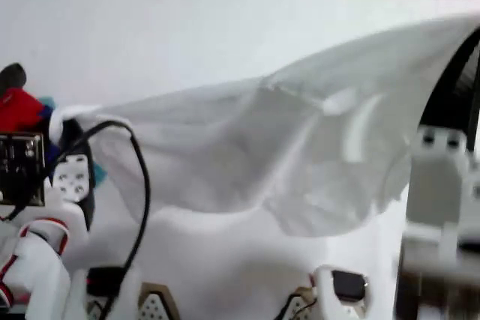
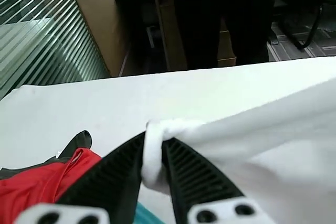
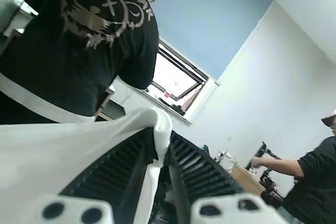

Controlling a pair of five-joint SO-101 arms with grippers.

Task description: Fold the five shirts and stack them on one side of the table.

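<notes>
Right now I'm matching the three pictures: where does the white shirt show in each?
High view: white shirt stretched in the air over the table, left edge to upper right.
Left wrist view: a bunched corner pinched in the left hand.
Right wrist view: an edge pinched in the right hand.
Landmark: the red cloth beside the left hand, high and left wrist views.

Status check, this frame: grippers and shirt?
Grippers: left gripper, right gripper both shut on white shirt. Shirt stretched over table. Red garment beside left gripper.
</notes>
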